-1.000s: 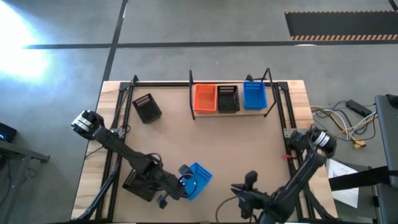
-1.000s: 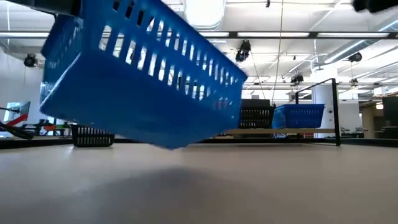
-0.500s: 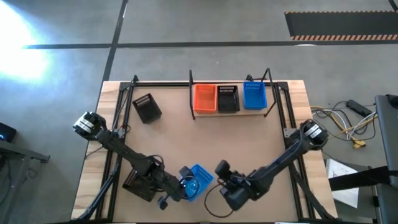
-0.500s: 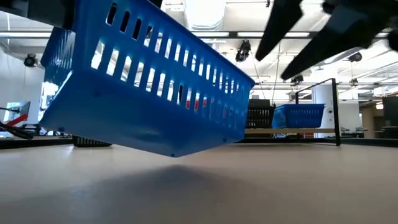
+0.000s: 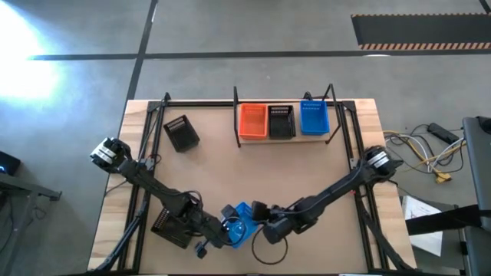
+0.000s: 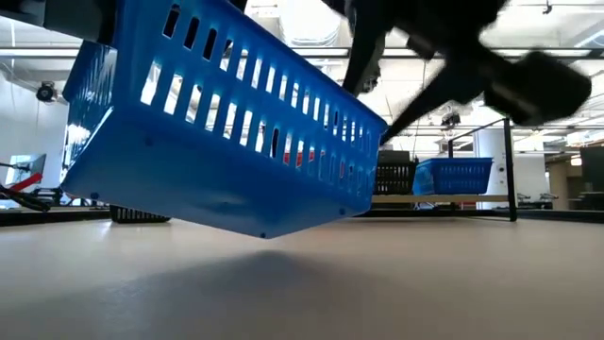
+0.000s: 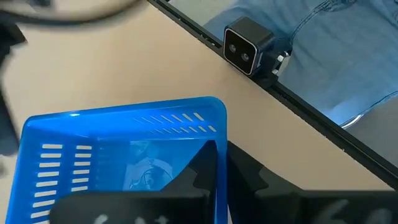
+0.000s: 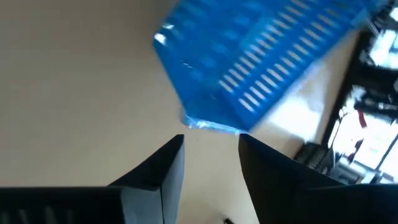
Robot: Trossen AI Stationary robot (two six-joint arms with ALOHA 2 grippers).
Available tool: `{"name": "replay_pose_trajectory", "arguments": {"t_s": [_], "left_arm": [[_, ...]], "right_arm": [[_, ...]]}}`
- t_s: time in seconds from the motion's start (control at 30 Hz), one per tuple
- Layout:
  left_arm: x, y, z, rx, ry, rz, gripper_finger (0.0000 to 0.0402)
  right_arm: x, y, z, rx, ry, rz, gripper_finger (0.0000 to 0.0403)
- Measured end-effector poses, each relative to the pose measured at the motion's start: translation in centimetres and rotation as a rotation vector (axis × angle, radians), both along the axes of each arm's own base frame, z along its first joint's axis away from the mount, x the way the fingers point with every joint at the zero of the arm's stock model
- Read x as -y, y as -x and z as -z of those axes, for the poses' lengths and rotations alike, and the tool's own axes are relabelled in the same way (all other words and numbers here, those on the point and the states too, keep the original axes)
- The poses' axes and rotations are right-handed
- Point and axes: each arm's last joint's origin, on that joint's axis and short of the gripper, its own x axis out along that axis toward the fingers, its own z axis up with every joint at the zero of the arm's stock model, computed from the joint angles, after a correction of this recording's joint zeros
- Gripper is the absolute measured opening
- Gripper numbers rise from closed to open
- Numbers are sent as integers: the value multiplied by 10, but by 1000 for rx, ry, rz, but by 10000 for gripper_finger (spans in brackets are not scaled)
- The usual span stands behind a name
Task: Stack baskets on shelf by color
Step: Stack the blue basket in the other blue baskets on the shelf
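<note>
I hold the blue basket (image 5: 239, 222) in my left pincer (image 5: 229, 230), jaws clamped tight over one rim wall, near the table's front edge and well away from the shelf (image 5: 282, 138) at the back. The low view shows why the grip matters: the basket hangs tilted, one lower corner dipping toward the tabletop (image 6: 377, 283) but clear of it, a shadow beneath. I judge I carry it this way to pass it across, since the shelf's blue slot lies on the far right side, easier for my other arm.

My right pincer (image 5: 261, 218) sits just beside the basket, on the side away from my left pincer. Its own wrist view shows its two dark fingers (image 8: 155, 174) spread apart with a gap between, pointed at a corner of the basket (image 8: 261, 68), gripping nothing.

On the shelf stand an orange basket (image 5: 252, 121), a black basket (image 5: 281, 121) and a second blue basket (image 5: 314, 118), side by side. Another black basket (image 5: 182, 133) rests on the table to the left of the shelf, and a further black one (image 5: 169, 224) lies by my left arm.

Only the left wrist view shows the small camera box (image 7: 247, 45) at the table's edge and blue cloth beyond it. Only the high view shows the shelf's colour order; the low view alone tells the basket is off the table.
</note>
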Motion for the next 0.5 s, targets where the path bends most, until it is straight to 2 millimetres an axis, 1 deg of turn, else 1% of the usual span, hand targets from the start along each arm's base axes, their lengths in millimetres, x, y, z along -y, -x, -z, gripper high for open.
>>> {"name": "replay_pose_trajectory", "arguments": {"t_s": [0.13,0.2,0.3,0.4,0.5], "left_arm": [[0,0,0,1,0,0,0],[0,0,0,1,0,0,0],[0,0,0,0,-1,-1,0],[0,0,0,1,-3,-7,0],[-2,-1,0,12,-21,-41,1]], "right_arm": [[-4,-9,21,-11,62,-76,140],[-7,-15,27,22,73,-83,135],[-8,-18,36,25,74,-83,123],[-9,-18,44,7,77,-79,94],[-11,-16,45,4,48,-39,51]]}}
